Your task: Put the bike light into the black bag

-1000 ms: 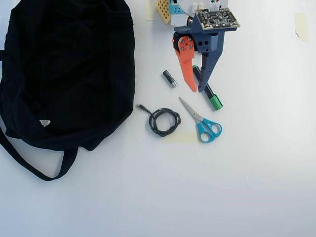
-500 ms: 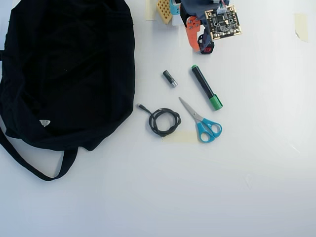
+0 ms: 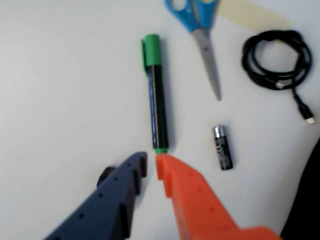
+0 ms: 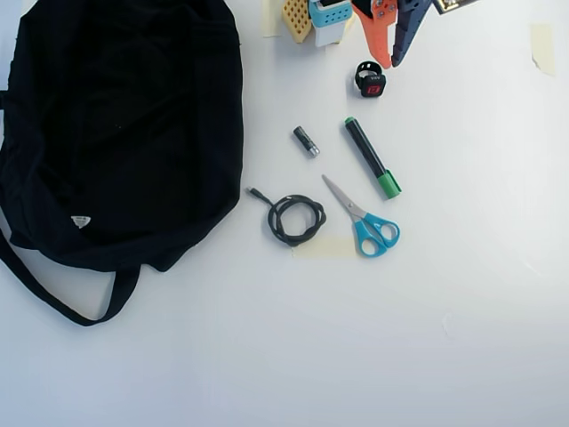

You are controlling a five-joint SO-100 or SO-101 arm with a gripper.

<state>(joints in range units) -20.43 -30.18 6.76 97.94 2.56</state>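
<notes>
The bike light (image 4: pixel 370 80), a small black gadget with a red square face and a loop strap, lies on the white table near the top of the overhead view. My gripper (image 4: pixel 390 63) hangs just above and to the right of it, shut with only a thin slit between the orange and dark blue fingers, holding nothing. In the wrist view the gripper (image 3: pixel 151 162) points at the end of a green marker (image 3: pixel 157 100), and part of the light shows beside the dark blue finger. The black bag (image 4: pixel 124 124) fills the left side, with its edge (image 3: pixel 305 200) at the wrist view's right.
A battery (image 4: pixel 306 141), the green-capped marker (image 4: pixel 372 158), blue-handled scissors (image 4: pixel 364 218) and a coiled black cable (image 4: pixel 296 219) lie between the light and the table's middle. The bag's strap (image 4: pixel 53 298) loops out at the lower left. The arm's base (image 4: pixel 329 13) stands at the top.
The arm has pulled back from over the marker to the top edge of the overhead view. That uncovered the bike light, which was hidden under the gripper before.
</notes>
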